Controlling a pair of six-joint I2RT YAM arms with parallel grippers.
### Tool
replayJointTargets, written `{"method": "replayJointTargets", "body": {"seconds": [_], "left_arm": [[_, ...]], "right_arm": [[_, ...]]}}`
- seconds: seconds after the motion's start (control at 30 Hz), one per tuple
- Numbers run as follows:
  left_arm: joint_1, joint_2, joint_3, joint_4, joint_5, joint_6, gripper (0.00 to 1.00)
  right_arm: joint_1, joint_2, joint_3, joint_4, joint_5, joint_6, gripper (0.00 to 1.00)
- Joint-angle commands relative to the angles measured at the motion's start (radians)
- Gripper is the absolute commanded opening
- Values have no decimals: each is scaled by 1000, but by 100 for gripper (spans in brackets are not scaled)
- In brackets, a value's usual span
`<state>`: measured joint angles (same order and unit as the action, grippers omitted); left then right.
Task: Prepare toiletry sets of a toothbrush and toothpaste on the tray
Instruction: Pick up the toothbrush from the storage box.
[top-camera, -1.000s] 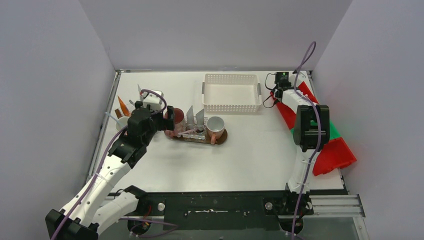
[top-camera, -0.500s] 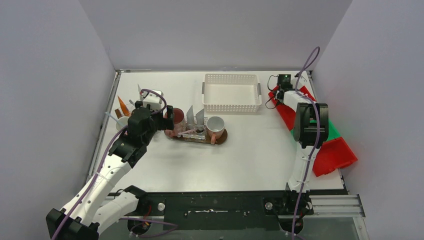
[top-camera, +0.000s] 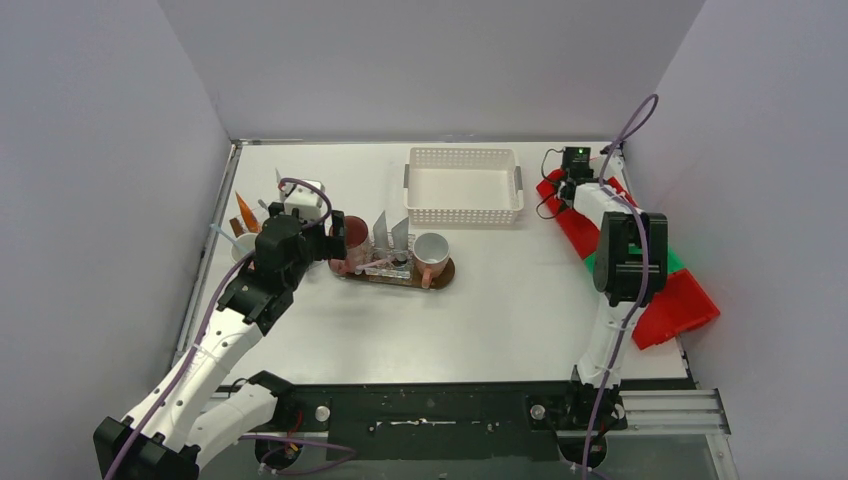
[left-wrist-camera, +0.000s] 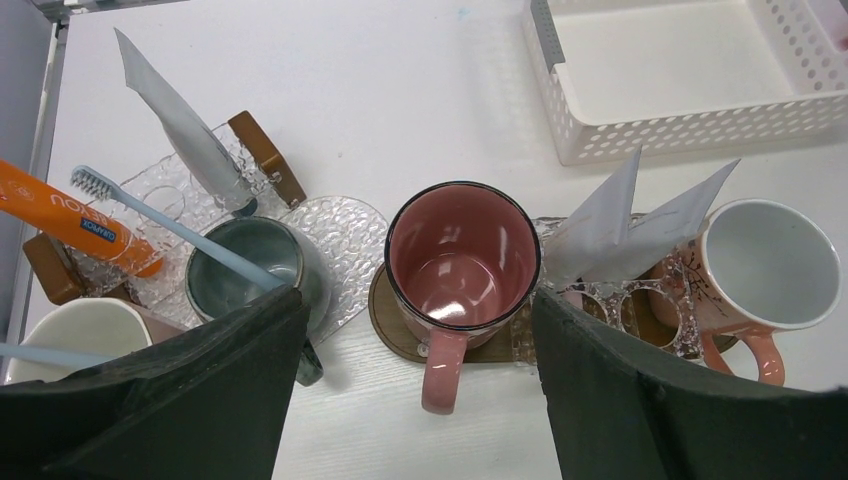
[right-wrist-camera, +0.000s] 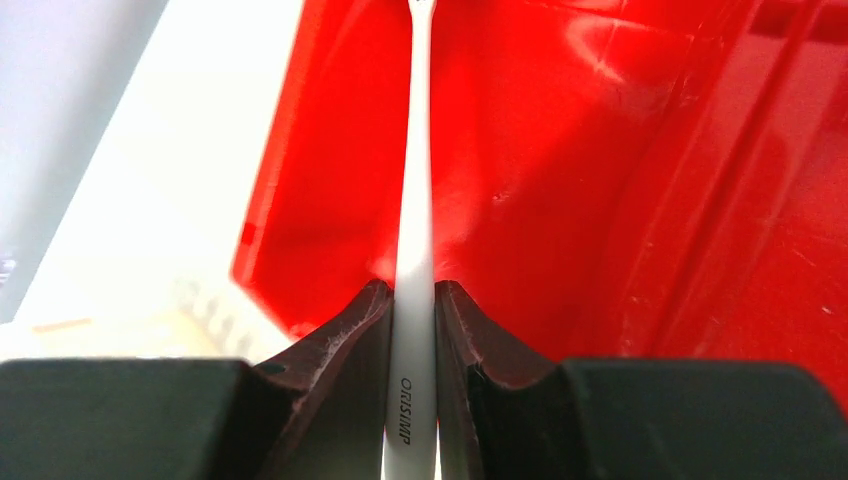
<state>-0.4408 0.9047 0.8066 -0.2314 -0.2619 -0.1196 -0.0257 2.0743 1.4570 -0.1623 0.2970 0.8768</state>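
White table (top-camera: 500, 310), grey walls. Right gripper (right-wrist-camera: 411, 325) is clenched on the white toothbrush (right-wrist-camera: 416, 180) handle over the red bin (right-wrist-camera: 620, 150), presumably to carry it mugward. Left gripper (left-wrist-camera: 413, 310) is spread wide, held in the air above the table, beyond it the empty maroon mug (left-wrist-camera: 462, 250) on the tray (top-camera: 446, 275), not gripping; waiting.

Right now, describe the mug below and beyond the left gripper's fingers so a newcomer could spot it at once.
Nearer than the white basket at the far side of the table lies a dark oval tray. At its left end, below and beyond the open fingers of the left gripper, stands the maroon mug. It alone is pink-red with a dark rim; the green mug beside it holds a toothbrush.
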Motion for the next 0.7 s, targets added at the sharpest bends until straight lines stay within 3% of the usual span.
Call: {"method": "replayJointTargets", "body": {"seconds": [0.0, 0.4, 0.67], "left_arm": [[10, -1, 5, 53, 1, -9, 79], [20, -10, 29, 37, 55, -7, 80], [22, 8, 119, -59, 167, -10, 90]], "right_arm": [[-6, -147, -17, 63, 14, 37, 11], [2, -390, -196, 89, -53, 24, 7], [19, -614, -383, 124, -146, -95, 1]]}}
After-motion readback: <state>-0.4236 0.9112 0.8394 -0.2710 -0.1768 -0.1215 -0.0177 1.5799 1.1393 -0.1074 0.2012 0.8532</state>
